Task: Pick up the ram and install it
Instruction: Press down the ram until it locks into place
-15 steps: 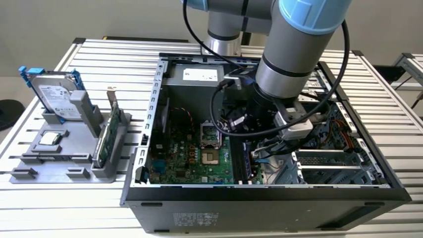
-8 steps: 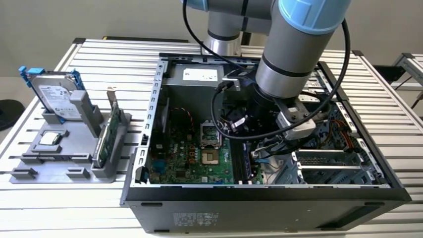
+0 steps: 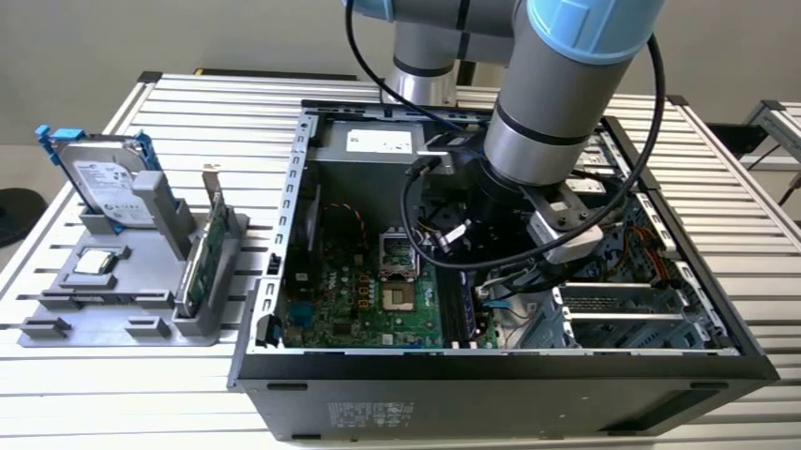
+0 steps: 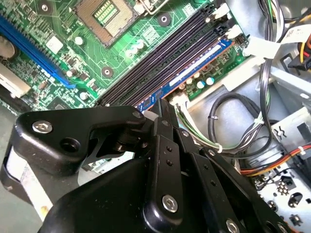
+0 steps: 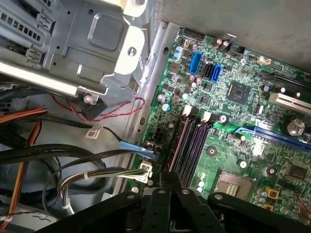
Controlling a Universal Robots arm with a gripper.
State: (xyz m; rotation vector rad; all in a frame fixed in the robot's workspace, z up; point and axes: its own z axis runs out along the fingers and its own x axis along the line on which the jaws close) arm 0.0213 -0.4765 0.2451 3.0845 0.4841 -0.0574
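**No legible print**

White labels sit on the hard drive at nine o'clock in the exterior view, on the power supply and on the case front; their print cannot be read.

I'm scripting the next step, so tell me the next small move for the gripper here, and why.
Probably a short, straight push down on the stick. In the second wrist view it runs along the outer side of the black slots on the green board, with the gripper at its near end. Whether it is fully seated cannot be told.
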